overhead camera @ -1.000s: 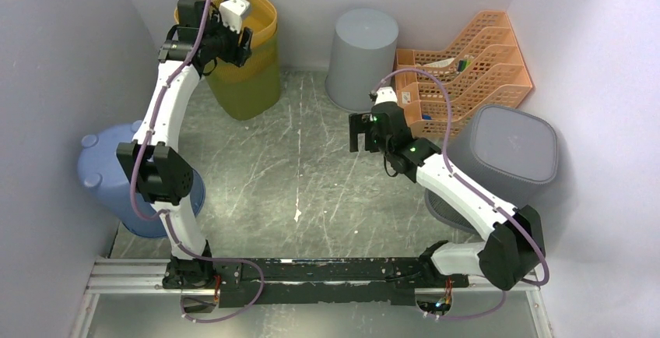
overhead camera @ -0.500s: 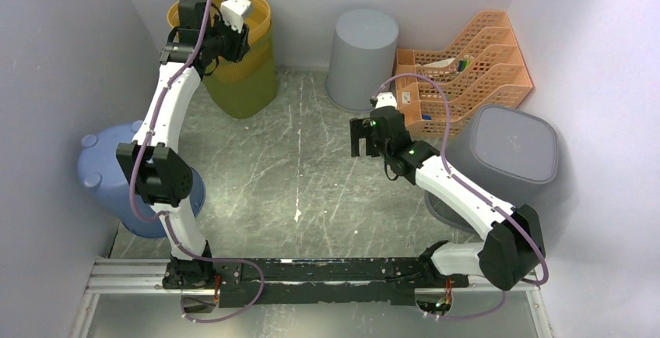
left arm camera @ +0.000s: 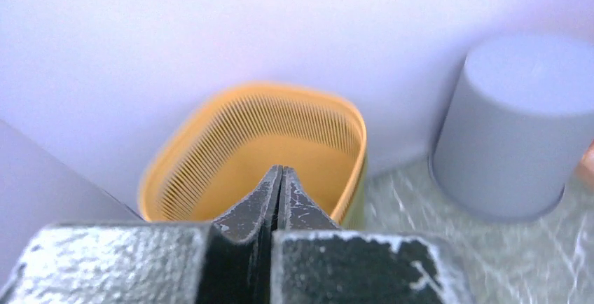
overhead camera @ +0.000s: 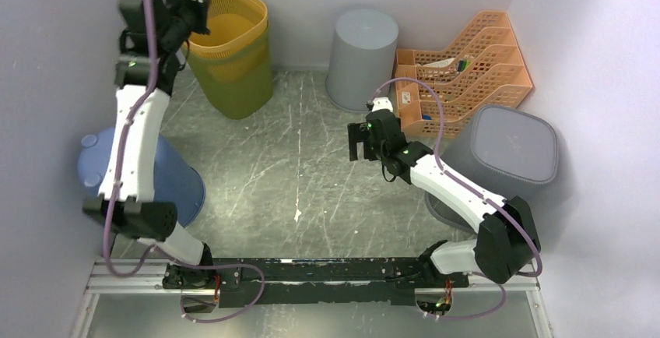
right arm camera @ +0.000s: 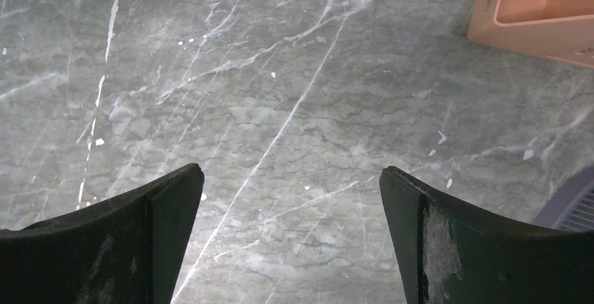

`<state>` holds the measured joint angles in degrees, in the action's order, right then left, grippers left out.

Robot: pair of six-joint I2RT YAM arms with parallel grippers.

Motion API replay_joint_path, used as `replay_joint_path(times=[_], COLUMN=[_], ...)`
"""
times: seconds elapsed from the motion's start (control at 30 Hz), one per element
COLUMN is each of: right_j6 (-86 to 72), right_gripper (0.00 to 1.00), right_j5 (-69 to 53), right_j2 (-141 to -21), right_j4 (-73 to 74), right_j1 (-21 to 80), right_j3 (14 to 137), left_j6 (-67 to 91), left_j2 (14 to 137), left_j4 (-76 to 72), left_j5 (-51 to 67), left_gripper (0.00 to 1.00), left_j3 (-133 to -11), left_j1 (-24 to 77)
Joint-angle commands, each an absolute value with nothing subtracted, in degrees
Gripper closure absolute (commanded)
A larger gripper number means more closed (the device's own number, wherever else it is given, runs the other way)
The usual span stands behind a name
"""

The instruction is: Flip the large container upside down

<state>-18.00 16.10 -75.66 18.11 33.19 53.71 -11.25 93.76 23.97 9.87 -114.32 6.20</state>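
Observation:
The large container, a tall yellow slatted basket (overhead camera: 233,81), stands upright with its mouth up at the back left. In the left wrist view its ribbed inner wall (left arm camera: 210,157) shows empty. My left gripper (overhead camera: 198,12) hangs above and just left of the basket's rim, apart from it. Its jaws (left arm camera: 281,172) are shut with nothing between them. My right gripper (overhead camera: 356,142) hovers over the middle of the floor, open, with only bare marbled surface between its fingers (right arm camera: 291,172).
An upturned grey round bin (overhead camera: 362,46) (left arm camera: 518,122) stands right of the basket. An orange file rack (overhead camera: 467,65) (right arm camera: 539,3) sits at the back right, a grey square bin (overhead camera: 510,151) bottom-up beside it. A blue bin (overhead camera: 167,178) lies by the left wall.
My left gripper closed and rose up and to the left, away from the basket's rim. The basket stays upright. The right arm barely moved.

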Motion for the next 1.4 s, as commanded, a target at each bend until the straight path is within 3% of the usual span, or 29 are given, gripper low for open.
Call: replay_joint_path(times=[0.0,0.2,0.3,0.37,0.5,0.73,1.07,1.37], right_j6=[-18.26,-18.83,-18.48,-18.18,-17.38,-16.99,-17.55,-17.56], right_gripper=[0.0,0.0,0.0,0.0,0.0,0.0,0.0,0.0], right_j5=[15.54,14.59,15.41,15.62,16.87,18.28,17.19,17.23], right_j2=[-76.89,-77.2,-76.52,-76.26,-75.49,-74.71,-75.12,-75.15], right_j4=[15.91,15.76,16.22,16.69,18.09,18.57,18.17,18.82], right_j1=[33.4,33.45,33.42,33.4,33.4,33.31,33.31,33.33], right_j3=[53.35,53.38,53.2,53.21,53.37,52.72,51.93,52.08], left_j6=[-9.7,-17.66,-20.87,-22.04,-22.48,-20.37,-22.02,-24.14], left_j2=[87.6,95.4,99.16,101.26,105.69,106.75,110.35,112.72], left_j4=[17.14,32.94,37.99,39.2,41.39,37.53,42.34,45.24], left_j5=[8.83,22.26,27.81,31.51,37.5,38.68,28.33,25.82], left_gripper=[0.93,0.91,0.61,0.53,0.46,0.46,0.56,0.49], left_j3=[-114.91,-123.82,-125.14,-124.99,-125.57,-122.83,-123.43,-123.43], left_j1=[5.89,5.72,5.36,4.55,3.35,3.16,3.16,3.13])
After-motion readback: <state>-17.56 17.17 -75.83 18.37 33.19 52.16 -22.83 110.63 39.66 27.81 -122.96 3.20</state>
